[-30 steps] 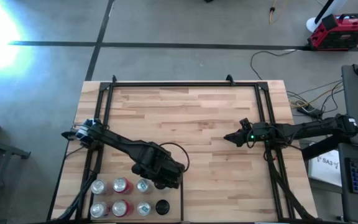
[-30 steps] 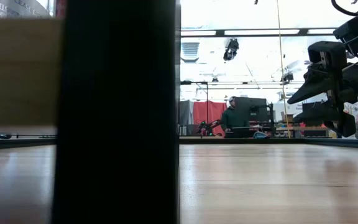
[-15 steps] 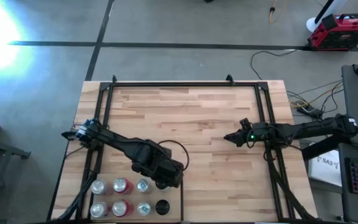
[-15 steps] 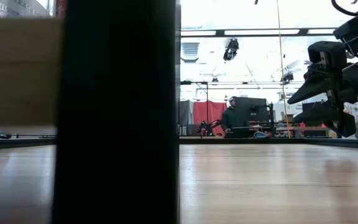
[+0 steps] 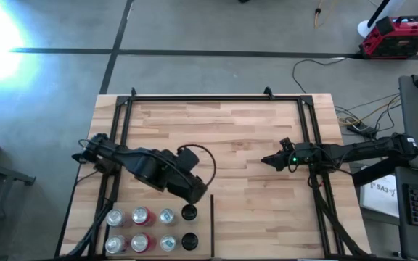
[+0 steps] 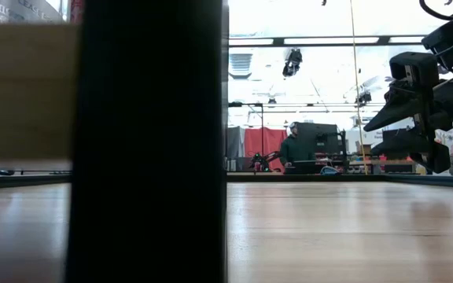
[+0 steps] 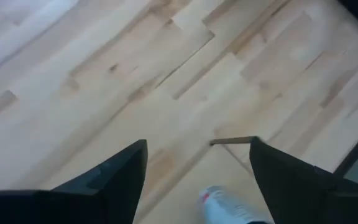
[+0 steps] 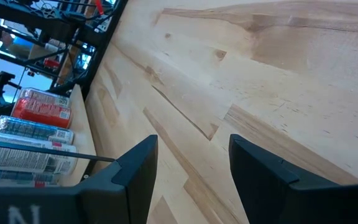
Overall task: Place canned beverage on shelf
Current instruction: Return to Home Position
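Observation:
The table top is a light wooden board framed by black rails. At its near left, several cans stand upright in two rows beside the thin black divider strip (image 5: 212, 225). Among them are a black can (image 5: 189, 212) and a second black can (image 5: 189, 241). My left gripper (image 5: 191, 199) hangs above the first black can, slanting down. In the left wrist view this gripper (image 7: 197, 146) is open with only bare wood between its fingers, and a pale can (image 7: 219, 202) shows below. My right gripper (image 5: 265, 159) waits at the right rail, fingers a little apart, holding nothing.
The black side rails (image 5: 312, 145) run along both sides of the board. In the low view a wide dark upright shape (image 6: 148, 141) fills the left half. A person (image 6: 293, 149) stands far off in the room behind. Bare board lies between the two arms.
My left gripper has risen and drawn back toward the far edge, and its wrist has turned. The black can it covered before now shows, standing upright in the row next to the divider strip. The other cans stand as they did.

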Controlling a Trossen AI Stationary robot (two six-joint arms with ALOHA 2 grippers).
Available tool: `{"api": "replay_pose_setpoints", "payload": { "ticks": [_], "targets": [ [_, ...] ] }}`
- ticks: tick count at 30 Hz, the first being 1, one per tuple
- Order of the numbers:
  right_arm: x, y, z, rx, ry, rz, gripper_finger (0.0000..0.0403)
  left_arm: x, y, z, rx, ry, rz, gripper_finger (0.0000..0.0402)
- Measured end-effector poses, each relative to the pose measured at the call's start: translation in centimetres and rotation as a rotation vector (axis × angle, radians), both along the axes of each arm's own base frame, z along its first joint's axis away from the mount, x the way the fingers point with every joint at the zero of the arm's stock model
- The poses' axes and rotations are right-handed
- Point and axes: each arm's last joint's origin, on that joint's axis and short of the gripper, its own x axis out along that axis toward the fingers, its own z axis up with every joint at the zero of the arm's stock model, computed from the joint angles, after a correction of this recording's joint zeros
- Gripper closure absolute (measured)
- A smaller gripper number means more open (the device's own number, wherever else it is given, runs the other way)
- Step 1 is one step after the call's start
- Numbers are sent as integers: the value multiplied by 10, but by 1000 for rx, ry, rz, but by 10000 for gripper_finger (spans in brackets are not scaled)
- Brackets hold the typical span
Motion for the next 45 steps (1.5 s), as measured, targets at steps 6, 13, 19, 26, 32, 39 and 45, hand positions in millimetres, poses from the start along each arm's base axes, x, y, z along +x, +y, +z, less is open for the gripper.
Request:
{"api": "replay_pose_setpoints", "payload": {
  "ticks": [6, 13, 19, 26, 32, 39, 45],
  "targets": [
    [0, 0, 0, 0, 0, 0, 220, -39, 18, -2, 44, 21, 12, 153],
    [0, 0, 0, 0, 0, 0, 220, -94, 33, -39, 71, -202, 35, 156],
    [0, 0, 0, 0, 0, 0, 220, -107, 47, -74, 282, -568, -137, 157],
    [0, 0, 0, 0, 0, 0, 220, -120, 60, -121, 480, -848, -247, 157],
    [0, 0, 0, 0, 0, 0, 220, -143, 69, -176, 376, -966, -243, 157],
    [0, 0, 0, 0, 0, 0, 220, -150, 71, -193, 410, -1000, -318, 157],
    [0, 0, 0, 0, 0, 0, 220, -161, 75, -183, 490, -997, -383, 157]
  ]
}}
